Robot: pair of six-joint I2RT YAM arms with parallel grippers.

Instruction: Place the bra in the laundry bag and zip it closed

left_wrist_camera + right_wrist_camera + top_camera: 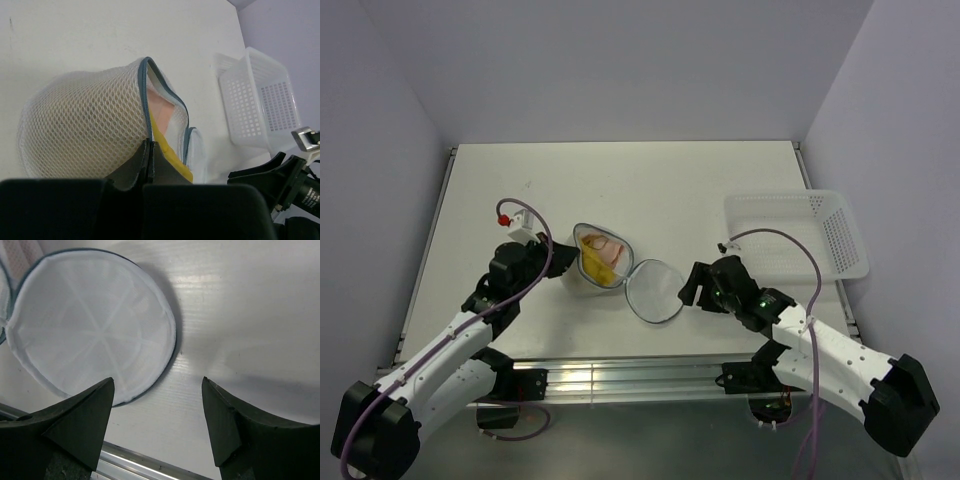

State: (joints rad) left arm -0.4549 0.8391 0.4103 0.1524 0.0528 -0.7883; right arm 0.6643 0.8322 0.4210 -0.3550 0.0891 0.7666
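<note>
The laundry bag (582,283) lies open mid-table, a round white mesh pouch with a dark zip rim. The bra (603,254), yellow and pink, sits inside its bowl half. The bag's flat lid (655,291) is flipped open to the right. My left gripper (564,264) is shut on the bag's rim at its left side; in the left wrist view the fingertips (149,146) pinch the zip edge, with the mesh (85,130) on the left and the bra (172,155) on the right. My right gripper (688,289) is open and empty just right of the lid (90,325), over the bare table (157,382).
A white plastic lattice basket (800,232) stands at the right edge of the table, also in the left wrist view (260,100). A metal rail (620,375) runs along the near table edge, close below the lid (135,462).
</note>
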